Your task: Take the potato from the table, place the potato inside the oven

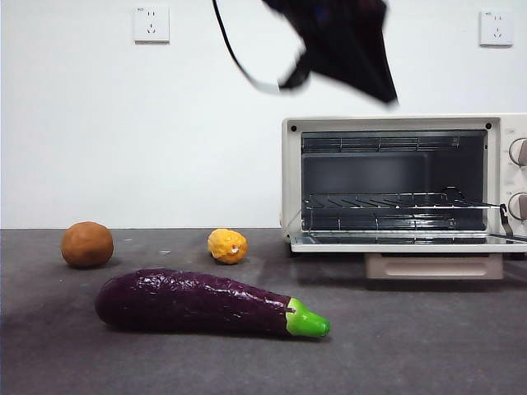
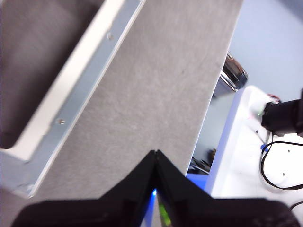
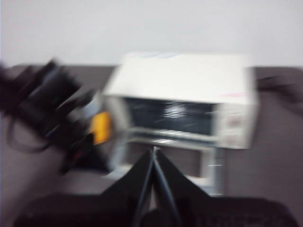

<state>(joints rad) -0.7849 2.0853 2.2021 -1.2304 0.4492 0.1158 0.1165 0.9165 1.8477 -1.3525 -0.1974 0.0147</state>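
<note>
The orange-brown potato [image 1: 86, 244] rests on the dark grey table [image 1: 428, 346] at the far left, with no gripper near it. The cream-white oven [image 1: 292, 181] stands at the right with its door [image 1: 403, 244] folded down flat and the racks showing. A dark, blurred arm [image 1: 342, 41] hangs high above the oven's left end. It matches my left gripper [image 2: 155, 155], which is shut and empty, over bare table [image 2: 156, 94] beside the oven door [image 2: 71, 94]. My right gripper [image 3: 154, 151] is shut and empty, facing the oven [image 3: 184, 80] from a distance in a blurred view.
A long glossy purple eggplant [image 1: 206, 303] lies in front, between the potato and the oven. A small bumpy yellow lump [image 1: 227, 246] sits behind it, also in the right wrist view as a yellow lump [image 3: 100, 127] beside the left arm [image 3: 42, 104].
</note>
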